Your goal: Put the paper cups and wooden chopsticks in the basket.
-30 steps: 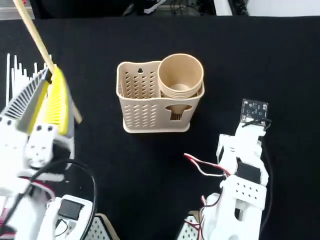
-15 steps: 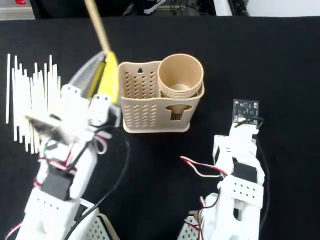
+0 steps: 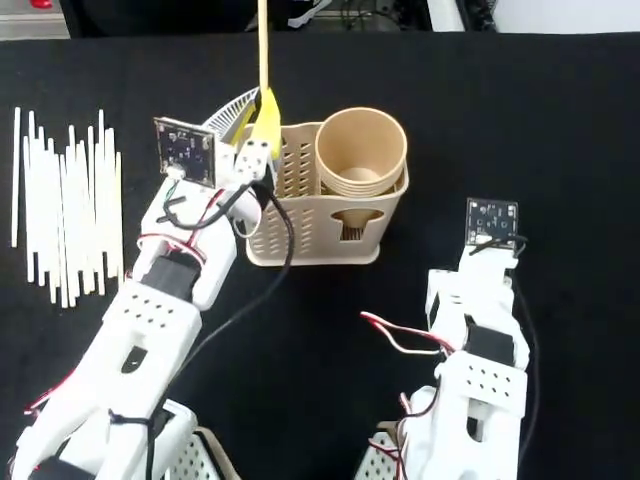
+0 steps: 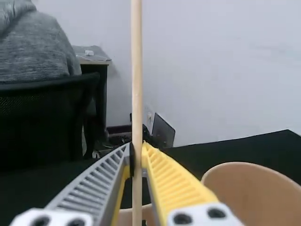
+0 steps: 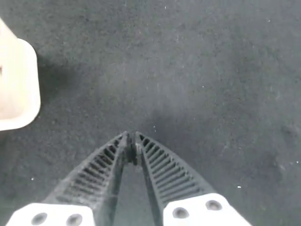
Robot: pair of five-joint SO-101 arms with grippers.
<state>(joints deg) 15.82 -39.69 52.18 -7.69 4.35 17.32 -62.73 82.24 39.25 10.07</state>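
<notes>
Swung over from the loose chopsticks left of the basket, the left gripper now hangs above its left compartment, clamped on a round wooden chopstick whose top is cut off. Stacked paper cups sit in the perforated basket's right compartment.

Left wrist view: ribbed fingers pinch the upright chopstick, whose lower end is hidden.

Right wrist view: the right gripper is closed and empty, near the basket's corner.

Left pincer tight on a chopstick, arm outstretched; right pincer closed, arm tucked back.
</notes>
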